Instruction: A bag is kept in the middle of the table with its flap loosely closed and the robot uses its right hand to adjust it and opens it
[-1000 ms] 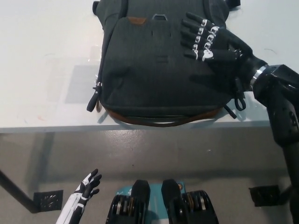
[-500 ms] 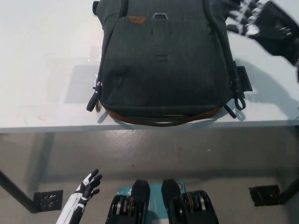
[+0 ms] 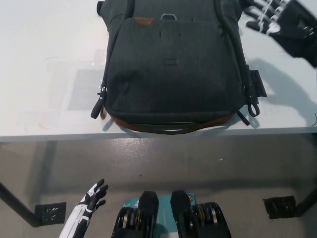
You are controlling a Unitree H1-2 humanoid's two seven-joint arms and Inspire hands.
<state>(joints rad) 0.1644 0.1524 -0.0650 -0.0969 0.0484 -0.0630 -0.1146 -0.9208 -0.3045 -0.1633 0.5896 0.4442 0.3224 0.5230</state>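
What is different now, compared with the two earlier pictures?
The right hand, which lay flat on the bag a second ago, has lifted off it and moved to the upper right, above the table, holding nothing, fingers apart. The bag has not moved and its flap looks unchanged. The left hand stays low beside the robot.

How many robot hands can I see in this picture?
2. The black right hand is at the top right, fingers spread above the table beside the bag. The white left hand hangs at the bottom left, below the table edge, holding nothing.
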